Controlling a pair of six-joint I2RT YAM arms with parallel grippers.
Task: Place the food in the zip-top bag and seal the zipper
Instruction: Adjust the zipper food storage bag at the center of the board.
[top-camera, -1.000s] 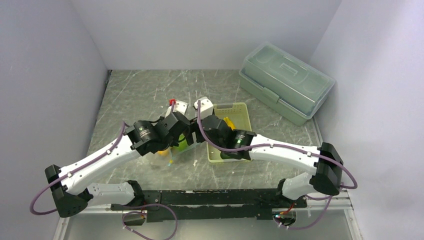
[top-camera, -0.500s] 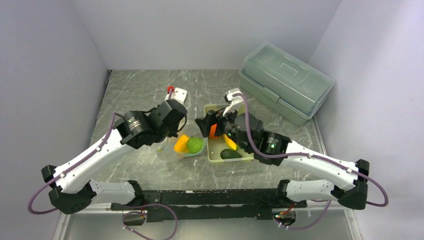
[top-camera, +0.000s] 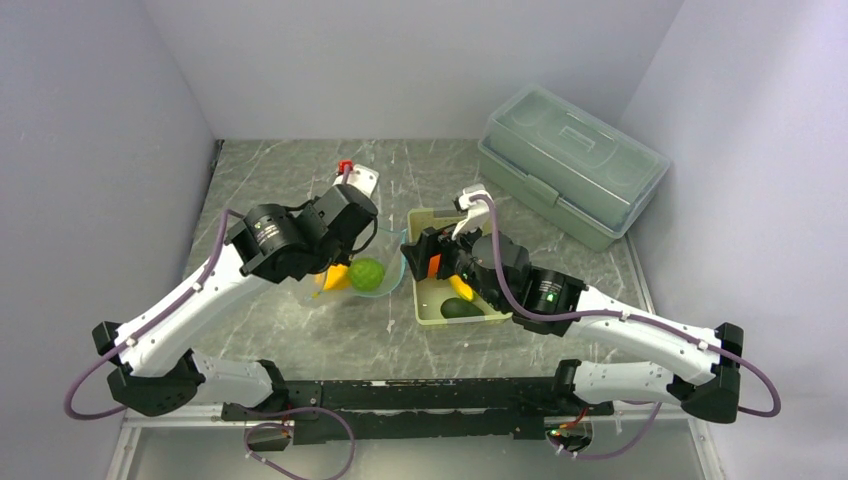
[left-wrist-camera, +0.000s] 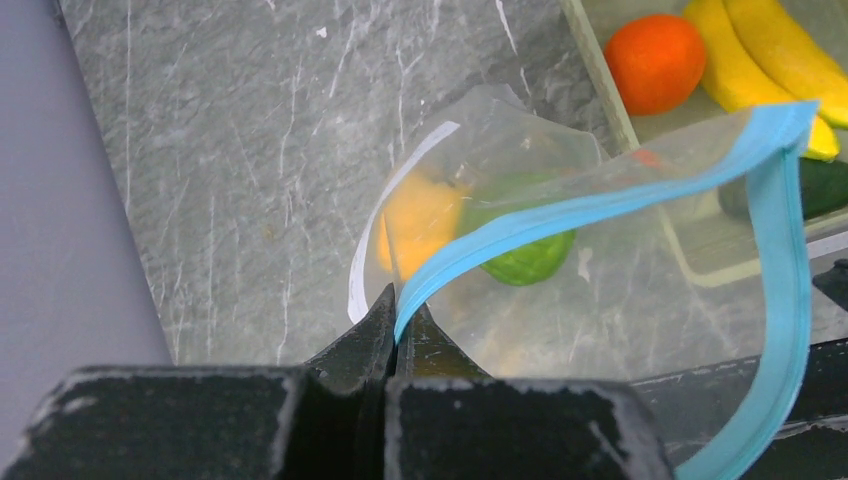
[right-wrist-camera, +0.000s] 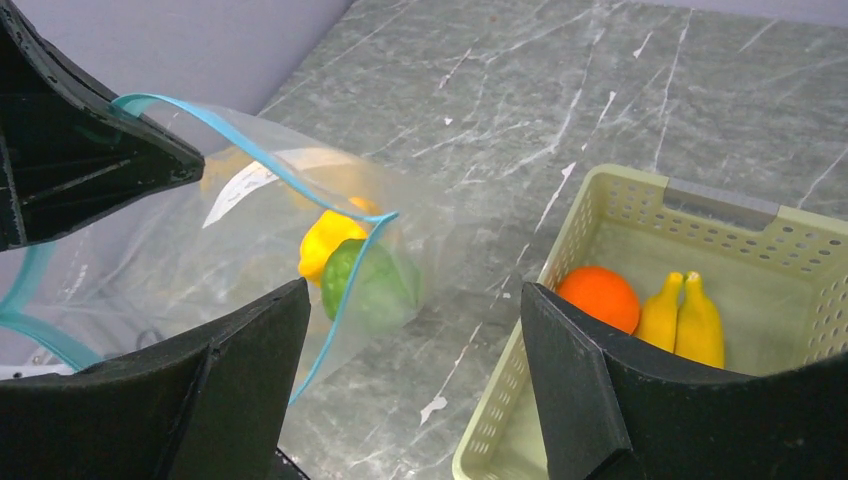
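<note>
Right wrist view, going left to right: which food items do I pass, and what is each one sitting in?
In order: yellow-orange toy pepper → bumpy green toy fruit, both inside the clear zip-top plastic bag → round orange ball → yellow toy bananas, both in the pale green perforated plastic basket.

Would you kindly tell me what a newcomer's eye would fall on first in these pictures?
The clear zip-top bag stands out first, held up left of centre by the left gripper pinching its blue zipper, with a yellow-orange pepper and a bumpy green fruit inside. Beside it sits the pale green basket with an orange ball and yellow bananas, the open right gripper between them.
</note>
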